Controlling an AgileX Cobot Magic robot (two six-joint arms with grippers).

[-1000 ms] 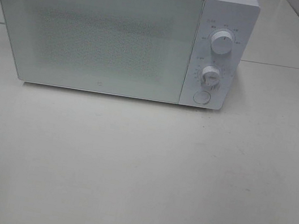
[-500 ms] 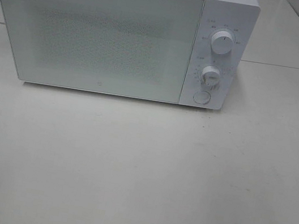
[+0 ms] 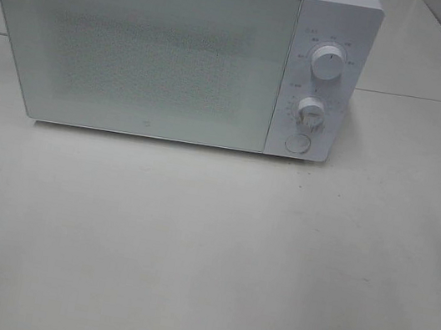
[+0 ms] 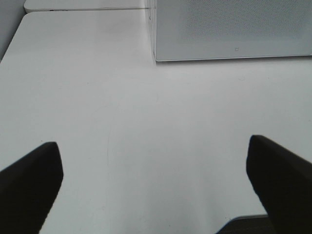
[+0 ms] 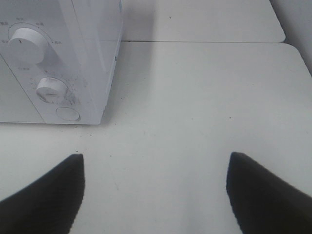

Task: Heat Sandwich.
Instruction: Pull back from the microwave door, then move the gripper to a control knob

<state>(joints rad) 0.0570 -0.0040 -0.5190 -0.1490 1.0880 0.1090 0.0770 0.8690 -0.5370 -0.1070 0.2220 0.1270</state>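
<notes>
1 white boxy microwave (image 3: 163, 54) w/ 2 round knobs (image 3: 327, 64), 1 button (image 3: 297, 142) sat on smooth white table (image 3: 205, 256). Left jaws & right jaws gaped wide, empty.

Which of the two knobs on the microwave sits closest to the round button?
The lower knob, just above the round button; the upper knob stands higher and looks larger.

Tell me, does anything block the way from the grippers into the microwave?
Only the shut door of the microwave closes off the inside. Nothing visible lies between it and the left gripper or right gripper. No sandwich shows in any view.
</notes>
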